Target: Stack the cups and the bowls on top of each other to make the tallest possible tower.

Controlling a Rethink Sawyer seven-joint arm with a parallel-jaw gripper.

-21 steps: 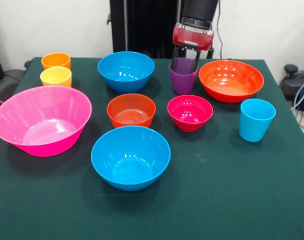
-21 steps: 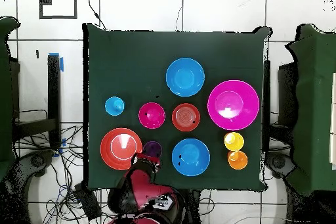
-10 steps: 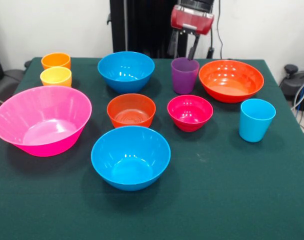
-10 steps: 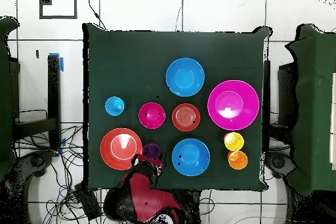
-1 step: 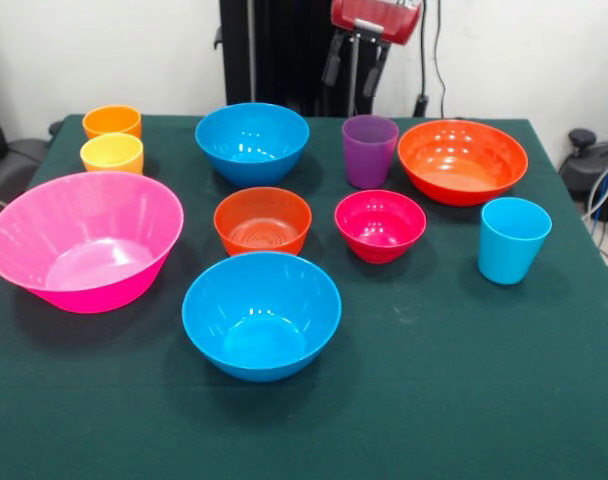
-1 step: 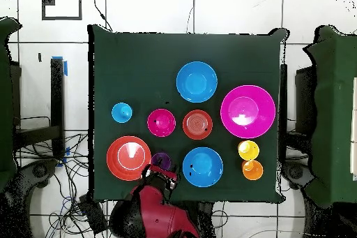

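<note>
All cups and bowls stand singly on the green cloth, none stacked. My gripper (image 5: 354,72) hangs open and empty above and behind the purple cup (image 5: 370,150), clear of it; from overhead the gripper (image 6: 161,174) is at that cup's (image 6: 161,160) near side. The wide orange-red bowl (image 5: 462,160) is right of the purple cup and a blue bowl (image 5: 252,142) is left of it. In front lie the small orange bowl (image 5: 263,220), the magenta-red bowl (image 5: 380,225) and a second blue bowl (image 5: 261,313). The light blue cup (image 5: 512,240) stands at the right.
The large pink bowl (image 5: 84,240) fills the left side, with the yellow cup (image 5: 112,153) and the orange cup (image 5: 112,122) behind it. Cables trail off the table's right edge.
The gripper has risen from the purple cup's rim, where its fingers stood a second ago, up to the top of the front view. The cup stays on the cloth.
</note>
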